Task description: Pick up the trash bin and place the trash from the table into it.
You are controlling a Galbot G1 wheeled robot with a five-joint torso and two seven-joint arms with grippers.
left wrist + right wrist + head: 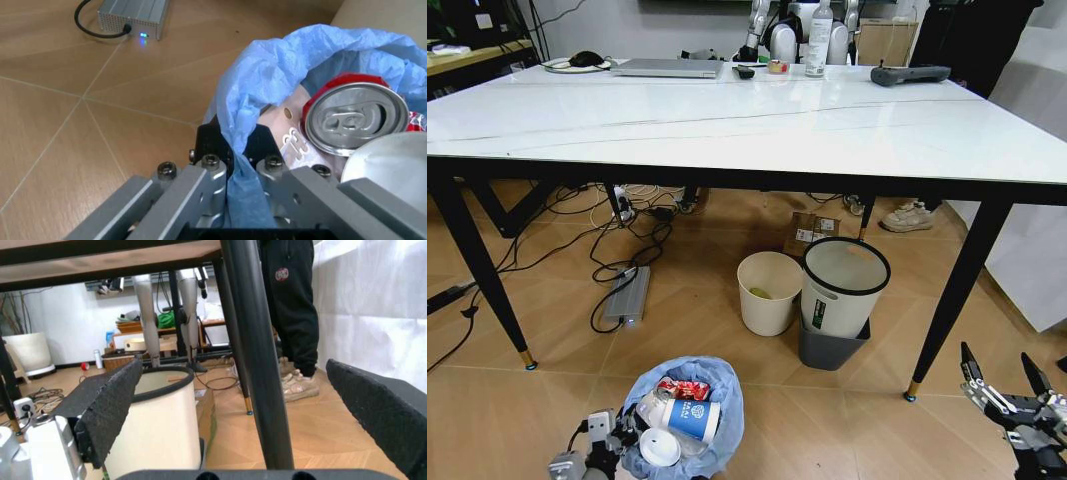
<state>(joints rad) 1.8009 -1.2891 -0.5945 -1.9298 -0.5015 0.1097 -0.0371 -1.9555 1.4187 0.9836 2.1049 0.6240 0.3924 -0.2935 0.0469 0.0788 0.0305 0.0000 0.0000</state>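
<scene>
Trash bin: the small round trash bin lined with a crinkled light-blue plastic bag [689, 412] stands on the wooden floor in front of the table, at the robot's lower left
Bin contents: a red soda can [353, 118], a blue-and-white paper cup [689, 418] and a round white lid [660, 447] lie inside the bag
Left claw: the left claw [230, 162] is closed on the blue bag's edge at the left rim of the bin, fabric pinched between its fingers
Right claw: the right claw [1005, 375] hangs low at the robot's right, near a black table leg [957, 288], fingers spread wide and holding nothing
Table: the large white marble-look table with black legs [727, 125] carries a grey laptop [667, 67], a clear bottle [818, 40] and a dark controller [909, 73] along its far edge
Under the table: a cream round bin [769, 291] stands just beside a white bin with a black rim [843, 286]
</scene>
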